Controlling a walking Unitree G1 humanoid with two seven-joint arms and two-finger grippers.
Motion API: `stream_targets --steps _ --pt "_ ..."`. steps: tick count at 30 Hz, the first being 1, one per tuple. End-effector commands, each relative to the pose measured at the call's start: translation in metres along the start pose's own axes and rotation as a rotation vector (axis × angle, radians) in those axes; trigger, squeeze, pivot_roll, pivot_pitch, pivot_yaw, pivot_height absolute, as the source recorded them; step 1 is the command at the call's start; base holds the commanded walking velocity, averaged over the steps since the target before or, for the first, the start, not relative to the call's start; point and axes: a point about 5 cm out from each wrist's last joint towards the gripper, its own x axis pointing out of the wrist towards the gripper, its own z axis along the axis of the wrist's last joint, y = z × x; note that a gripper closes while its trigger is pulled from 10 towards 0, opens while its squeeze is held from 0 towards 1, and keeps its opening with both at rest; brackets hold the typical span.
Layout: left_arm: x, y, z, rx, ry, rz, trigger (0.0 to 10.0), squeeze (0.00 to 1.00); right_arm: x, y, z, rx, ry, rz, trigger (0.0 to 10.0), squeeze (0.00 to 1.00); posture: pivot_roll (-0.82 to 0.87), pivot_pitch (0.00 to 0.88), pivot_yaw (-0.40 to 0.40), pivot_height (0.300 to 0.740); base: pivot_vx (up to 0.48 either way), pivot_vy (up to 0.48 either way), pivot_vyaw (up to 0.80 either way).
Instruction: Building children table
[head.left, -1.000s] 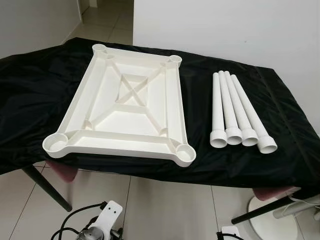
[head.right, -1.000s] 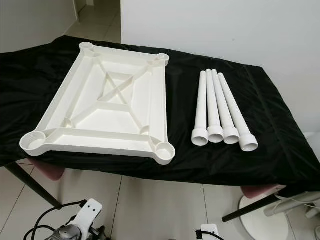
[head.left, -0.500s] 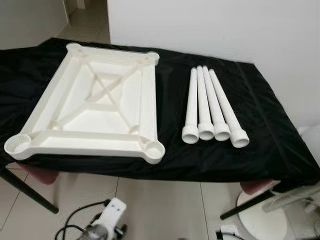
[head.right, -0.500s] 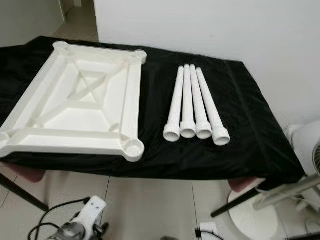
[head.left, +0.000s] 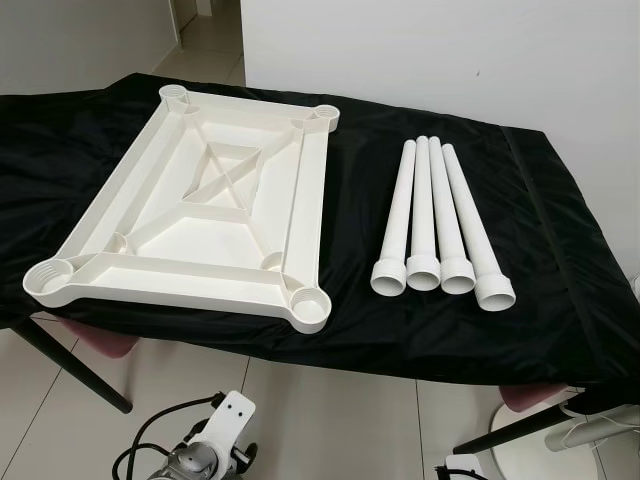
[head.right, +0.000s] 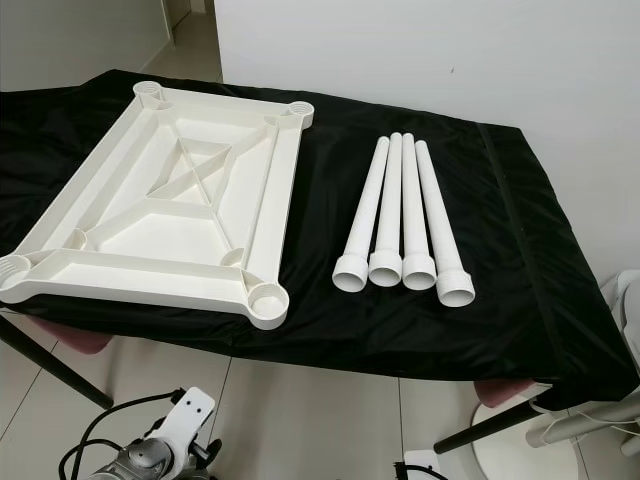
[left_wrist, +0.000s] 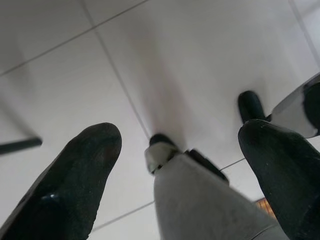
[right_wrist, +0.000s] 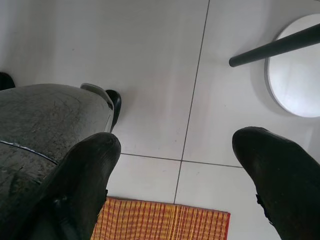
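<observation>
A white plastic children's tabletop (head.left: 305, 190) lies upside down on the left half of a black-draped table, with a round leg socket (head.left: 310, 303) at each corner. To its right, several white tube legs (head.left: 440, 225) lie side by side, wide ends toward me. Both arms hang low below the table's front edge. My left gripper (left_wrist: 182, 145) is open over the tiled floor, with nothing between its fingers (left_wrist: 85, 165). My right gripper (right_wrist: 177, 150) is open too, also pointing at the floor and holding nothing.
The black cloth (head.left: 560, 260) covers the whole table and hangs over its edges. A white wall (head.left: 450, 50) stands right behind. Black table legs (head.left: 75, 370), pink seats (head.left: 100, 345) beneath, a white round base (right_wrist: 295, 75) at floor right, and an orange mat (right_wrist: 165, 220).
The whole picture has shifted sideways and back as the camera moved. The tabletop and the legs lie as before, and both arms still hang low.
</observation>
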Motion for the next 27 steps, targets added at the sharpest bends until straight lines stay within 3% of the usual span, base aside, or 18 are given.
stream_targets --steps 1,5,11,13,15,16,17,18,19,21,22,25,26,27 --pt "0.002 -0.007 0.006 0.025 -0.019 -0.056 10.0 0.0 0.001 0.007 0.003 -0.004 -0.014 0.025 10.0 0.0 0.08 0.0 -0.068 0.74 0.0 0.0 0.0" --pt "0.004 -0.007 0.016 0.042 -0.057 -0.096 10.0 0.0 0.003 0.004 0.01 -0.001 -0.051 0.019 10.0 0.0 0.08 0.0 -0.064 0.74 0.0 0.0 0.0" --pt "0.003 -0.003 0.029 0.118 -0.126 -0.144 10.0 0.0 0.004 -0.003 0.026 0.0 -0.142 0.013 10.0 0.0 0.07 0.0 -0.06 0.74 0.0 0.0 0.0" --pt "0.001 0.001 0.038 0.175 -0.191 -0.189 10.0 0.0 0.004 -0.005 0.036 -0.019 -0.212 0.021 10.0 0.0 0.07 0.0 -0.059 0.74 0.0 0.0 0.0" --pt "0.001 0.001 0.038 0.175 -0.191 -0.189 10.0 0.0 0.004 -0.005 0.036 -0.019 -0.212 0.021 10.0 0.0 0.07 0.0 -0.059 0.74 0.0 0.0 0.0" --pt "-0.001 0.002 0.042 0.178 -0.221 -0.223 10.0 0.76 0.003 -0.005 0.042 -0.019 -0.258 0.041 10.0 0.0 0.07 0.0 -0.06 0.74 0.0 0.0 0.0" --pt "-0.001 0.002 0.042 0.178 -0.221 -0.223 10.0 0.76 0.003 -0.005 0.042 -0.019 -0.258 0.041 10.0 0.0 0.07 0.0 -0.06 0.74 0.0 0.0 0.0" --pt "-0.002 0.002 0.044 0.174 -0.248 -0.262 10.0 1.0 0.002 -0.005 0.047 -0.019 -0.298 0.063 10.0 0.25 0.07 0.0 -0.061 0.74 0.0 0.0 0.0" --pt "-0.006 0.002 0.046 0.221 -0.289 -0.318 10.0 1.0 -0.001 -0.003 0.054 -0.036 -0.374 0.127 10.0 1.0 0.07 0.0 -0.062 0.74 0.0 0.0 0.0" --pt "-0.006 0.002 0.046 0.221 -0.289 -0.318 10.0 1.0 -0.001 -0.003 0.054 -0.036 -0.374 0.127 10.0 1.0 0.07 0.0 -0.062 0.74 0.0 0.0 0.0" --pt "-0.014 0.003 0.044 0.259 -0.329 -0.439 10.0 0.0 -0.009 -0.001 0.063 -0.06 -0.486 0.25 10.0 1.0 0.06 0.0 -0.06 0.74 0.0 0.0 0.0" --pt "-0.016 0.004 0.043 0.266 -0.337 -0.47 10.0 0.0 -0.012 0.0 0.065 -0.064 -0.514 0.283 10.0 1.0 0.06 0.0 -0.06 0.74 0.0 0.0 0.0" --pt "-0.019 0.006 0.044 0.258 -0.351 -0.508 10.0 0.0 -0.015 -0.001 0.067 -0.079 -0.538 0.303 10.0 0.06 0.06 0.0 -0.06 0.74 0.0 0.0 0.0" --pt "-0.019 0.006 0.044 0.258 -0.351 -0.508 10.0 0.0 -0.015 -0.001 0.067 -0.079 -0.538 0.303 10.0 0.06 0.06 0.0 -0.06 0.74 0.0 0.0 0.0"
